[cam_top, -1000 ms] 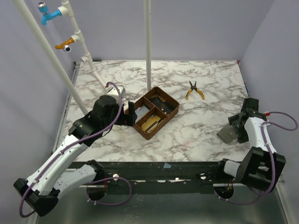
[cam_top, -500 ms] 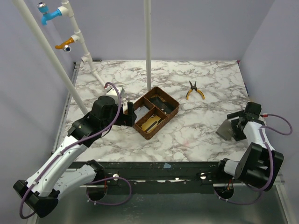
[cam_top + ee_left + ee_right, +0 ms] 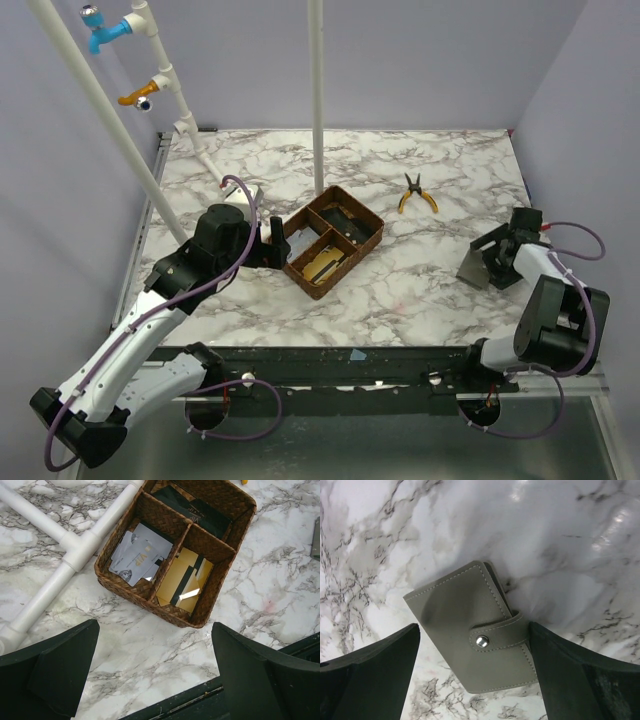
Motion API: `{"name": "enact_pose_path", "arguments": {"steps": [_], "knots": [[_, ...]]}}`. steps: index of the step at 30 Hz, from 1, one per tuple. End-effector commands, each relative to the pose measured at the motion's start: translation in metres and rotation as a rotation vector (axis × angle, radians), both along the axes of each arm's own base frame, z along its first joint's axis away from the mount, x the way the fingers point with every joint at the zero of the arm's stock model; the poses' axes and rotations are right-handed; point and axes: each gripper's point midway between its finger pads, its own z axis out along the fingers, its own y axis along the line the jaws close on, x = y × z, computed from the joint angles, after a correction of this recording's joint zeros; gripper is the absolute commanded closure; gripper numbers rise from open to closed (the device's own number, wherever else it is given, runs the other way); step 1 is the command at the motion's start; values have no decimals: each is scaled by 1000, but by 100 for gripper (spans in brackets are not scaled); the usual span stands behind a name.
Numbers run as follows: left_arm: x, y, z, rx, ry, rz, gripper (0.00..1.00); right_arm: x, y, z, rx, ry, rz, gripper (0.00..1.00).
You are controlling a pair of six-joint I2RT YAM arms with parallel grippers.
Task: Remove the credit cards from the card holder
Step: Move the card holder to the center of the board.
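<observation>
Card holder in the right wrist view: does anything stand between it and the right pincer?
Nothing visible does. The card holder sits on the marble table, directly between the fingers of the open right pincer. Its snap strap is fastened, closing it.

We see the card holder (image 3: 470, 645) lying flat on the worktop (image 3: 570, 540), well to the right of the woven tray (image 3: 117, 577). It is grey and stitched, folded shut with its strap snapped closed. Pale credit cards (image 3: 137, 555), perhaps three, overlap in one of the tray's smaller compartments.
</observation>
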Motion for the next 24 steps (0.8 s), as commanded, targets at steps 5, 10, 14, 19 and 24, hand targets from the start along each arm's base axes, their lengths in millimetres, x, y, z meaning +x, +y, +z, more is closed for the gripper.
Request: {"name": "enact_pose_path", "arguments": {"steps": [5, 10, 14, 19, 24], "knots": [[1, -3, 4, -30, -15, -13, 2, 7, 43, -25, -126, 149, 194, 18], [2, -3, 2, -28, -10, -8, 2, 18, 83, -32, -257, 214, 353, 26], [3, -3, 0, -26, -4, -7, 1, 18, 106, -44, -286, 254, 428, 39], [4, -4, -5, -22, 13, -3, 2, 7, 144, -47, -266, 242, 552, 45], [3, -6, -15, -34, 71, 21, 1, -25, 200, -39, -243, 217, 695, 45]]}}
